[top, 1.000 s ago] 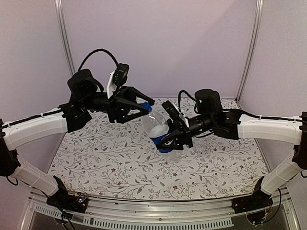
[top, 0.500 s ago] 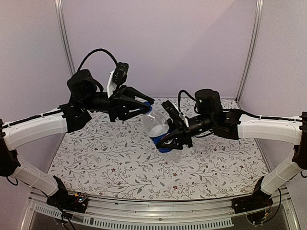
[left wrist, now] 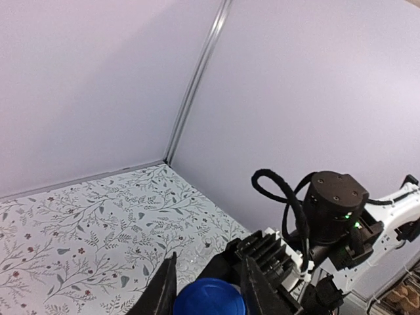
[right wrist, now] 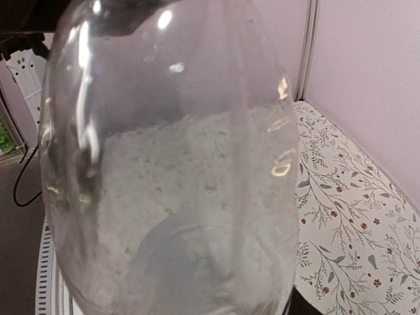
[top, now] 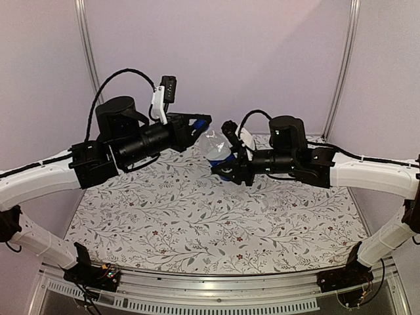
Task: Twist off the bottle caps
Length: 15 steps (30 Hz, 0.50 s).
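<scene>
A clear bottle [top: 214, 147] with a blue label band hangs tilted in the air over the back of the table. Its neck points up and left. My right gripper [top: 229, 165] is shut on the bottle's body at the label. The blue bottle cap [top: 197, 124] sits at the neck end, and my left gripper [top: 199, 123] is shut on it. In the left wrist view the cap [left wrist: 210, 299] shows top-on between the two dark fingers [left wrist: 163, 293] of the left gripper [left wrist: 210, 289]. The bottle's clear wall [right wrist: 170, 164] fills the right wrist view and hides that gripper's fingers.
A floral cloth [top: 197, 223] covers the table under both arms. Lilac walls close the back and sides, with metal posts [top: 88, 59] at the corners. The right arm's wrist motor [left wrist: 335, 210] sits close behind the cap in the left wrist view.
The left gripper's jaws, open around the cap a second ago, have shut on it and the wrist has turned. The bottle now hangs farther back.
</scene>
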Each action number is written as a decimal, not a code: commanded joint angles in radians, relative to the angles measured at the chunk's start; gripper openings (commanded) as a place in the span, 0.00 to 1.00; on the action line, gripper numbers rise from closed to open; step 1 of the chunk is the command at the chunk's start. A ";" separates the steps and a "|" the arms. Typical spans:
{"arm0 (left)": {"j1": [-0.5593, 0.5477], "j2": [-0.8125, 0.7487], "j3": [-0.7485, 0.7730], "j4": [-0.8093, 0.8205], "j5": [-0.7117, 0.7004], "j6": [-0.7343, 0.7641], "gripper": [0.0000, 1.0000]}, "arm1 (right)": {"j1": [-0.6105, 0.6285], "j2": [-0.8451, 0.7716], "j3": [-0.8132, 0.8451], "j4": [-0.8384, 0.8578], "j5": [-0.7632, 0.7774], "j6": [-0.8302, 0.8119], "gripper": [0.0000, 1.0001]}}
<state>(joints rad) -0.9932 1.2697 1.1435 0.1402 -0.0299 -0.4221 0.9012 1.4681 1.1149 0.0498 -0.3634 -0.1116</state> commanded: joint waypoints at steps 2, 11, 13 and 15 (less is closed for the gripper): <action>-0.073 0.064 0.084 -0.117 -0.343 -0.015 0.03 | -0.017 0.016 0.031 -0.043 0.187 0.023 0.45; -0.066 0.054 0.092 -0.093 -0.264 0.049 0.30 | -0.018 -0.026 -0.039 -0.012 0.079 0.000 0.45; -0.054 0.043 0.087 -0.085 -0.201 0.057 0.43 | -0.019 -0.038 -0.053 -0.008 0.033 -0.008 0.45; -0.038 0.026 0.075 -0.066 -0.134 0.061 0.55 | -0.021 -0.046 -0.063 -0.008 -0.014 -0.018 0.45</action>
<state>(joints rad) -1.0512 1.3380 1.2201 0.0578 -0.2657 -0.4122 0.8978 1.4601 1.0828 0.0475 -0.2958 -0.1223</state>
